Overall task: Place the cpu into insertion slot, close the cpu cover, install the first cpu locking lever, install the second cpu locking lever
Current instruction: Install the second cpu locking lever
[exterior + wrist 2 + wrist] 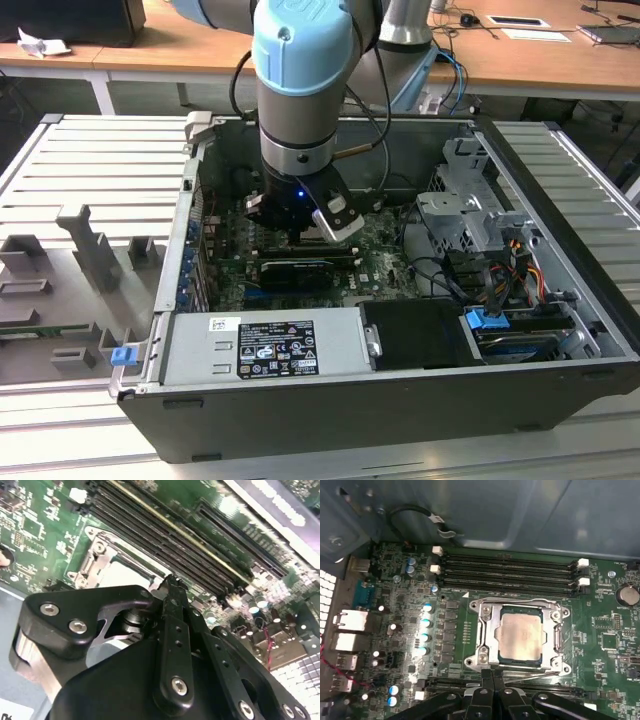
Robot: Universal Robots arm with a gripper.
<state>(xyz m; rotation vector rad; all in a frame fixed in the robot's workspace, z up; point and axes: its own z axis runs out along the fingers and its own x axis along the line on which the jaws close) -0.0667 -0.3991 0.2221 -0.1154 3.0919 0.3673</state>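
Observation:
In the first wrist view the cpu (521, 636), a pale square chip, lies flat in the insertion slot (500, 639), whose dark rim shows around it. The silvery cpu cover (487, 630) lies down over the chip's edges. A thin metal locking lever (535, 675) runs along the socket edge closest to my gripper (492, 677). The gripper is shut, its fingertips together right at that edge of the cover. In the second wrist view the fingertips (170, 582) sit just over the cover (95, 555). In the exterior view the gripper (300, 230) is low over the green board inside the case.
Long black memory slots (510, 570) run beside the socket's far edge. The case wall (520, 515) and a black cable (415, 512) lie beyond them. A power supply (265, 345), a drive cage (470, 210) and coloured cables (500, 275) crowd the case around the arm.

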